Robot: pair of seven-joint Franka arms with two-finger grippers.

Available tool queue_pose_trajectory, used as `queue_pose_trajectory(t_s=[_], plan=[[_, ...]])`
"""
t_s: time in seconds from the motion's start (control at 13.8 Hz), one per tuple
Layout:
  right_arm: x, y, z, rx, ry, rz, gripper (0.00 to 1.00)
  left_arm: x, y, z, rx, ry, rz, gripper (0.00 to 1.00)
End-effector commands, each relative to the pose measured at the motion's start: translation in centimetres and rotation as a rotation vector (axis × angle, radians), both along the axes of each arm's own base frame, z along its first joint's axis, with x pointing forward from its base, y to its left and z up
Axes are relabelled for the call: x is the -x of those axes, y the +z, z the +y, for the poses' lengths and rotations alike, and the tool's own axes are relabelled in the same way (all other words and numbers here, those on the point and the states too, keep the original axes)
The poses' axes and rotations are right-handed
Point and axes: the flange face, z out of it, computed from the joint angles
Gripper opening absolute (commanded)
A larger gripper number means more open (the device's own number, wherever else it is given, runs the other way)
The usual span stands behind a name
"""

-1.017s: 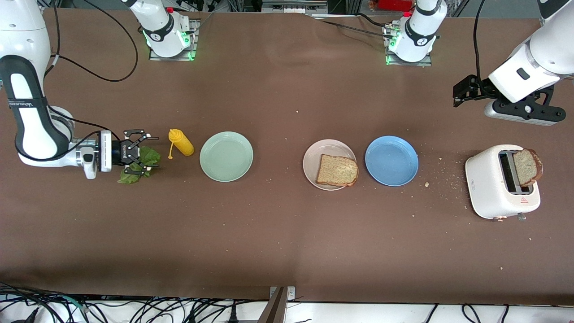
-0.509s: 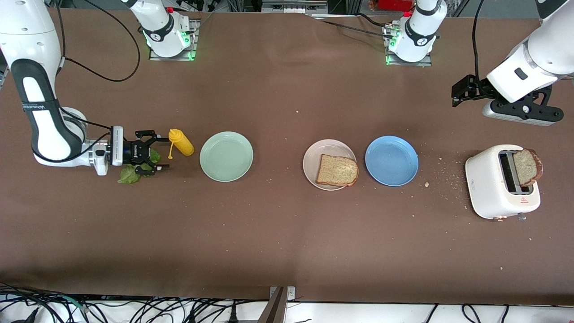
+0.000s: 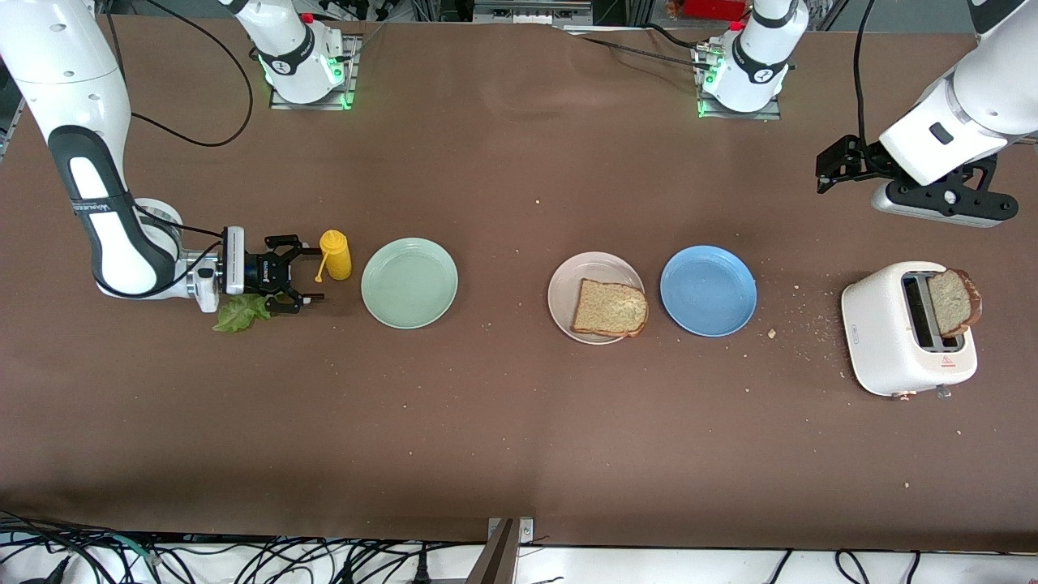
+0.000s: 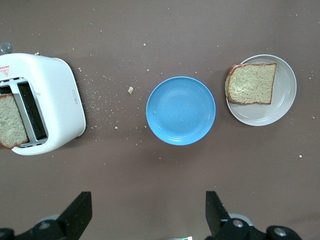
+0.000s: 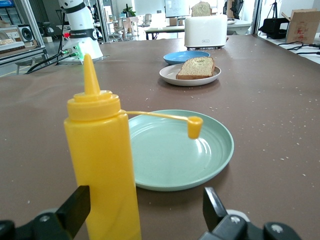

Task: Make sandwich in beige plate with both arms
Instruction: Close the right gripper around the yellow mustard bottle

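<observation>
One brown bread slice [image 3: 610,308] lies on the beige plate [image 3: 568,284] mid-table; the left wrist view shows both, bread [image 4: 251,83] on plate [image 4: 285,100]. A second slice [image 3: 953,302] sticks out of the white toaster [image 3: 892,341]. Green lettuce [image 3: 235,315] lies on the table under the right wrist. My right gripper [image 3: 315,276] is open, low by the yellow squeeze bottle [image 3: 334,255]. The bottle [image 5: 102,165] stands just inside one finger [image 5: 75,207], ungripped. My left gripper [image 3: 825,174] hangs open and high at the toaster end, jaws empty [image 4: 148,210].
A mint-green plate [image 3: 409,282] sits just past the bottle toward the middle. A blue plate [image 3: 708,290] lies between the beige plate and the toaster. Crumbs [image 3: 799,324] dot the table by the toaster. Both arm bases [image 3: 304,61] stand along the table's back edge.
My right gripper slid from over the lettuce toward the mint-green plate, staying open. The yellow bottle shifted slightly and now looks more upright. The left arm barely moved.
</observation>
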Motion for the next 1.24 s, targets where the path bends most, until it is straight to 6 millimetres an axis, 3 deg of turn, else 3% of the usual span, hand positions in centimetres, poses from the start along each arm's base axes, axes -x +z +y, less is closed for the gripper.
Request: queue_pose_trajectory(t_s=[0.0,0.29,1.02,1.16], plan=[[0.3,0.1,-0.4,-0.002,-0.015,-0.02,1.0,-0.2,0.4,-0.3,0.019,-0.001,0.001,1.0],[0.8,-0.5,-0.9,-0.008,-0.013,-0.012,1.0,-0.2,0.4,-0.3,0.018,-0.001,0.001,1.0],[5.4,-2.7,-1.1,-0.058,0.012,0.055,1.0,-0.2,0.4,-0.3,0.016,-0.002,0.001,1.0],[5.5,-2.8,-0.9,-0.058,0.015,0.057,1.0,-0.2,0.4,-0.3,0.016,-0.002,0.001,1.0]])
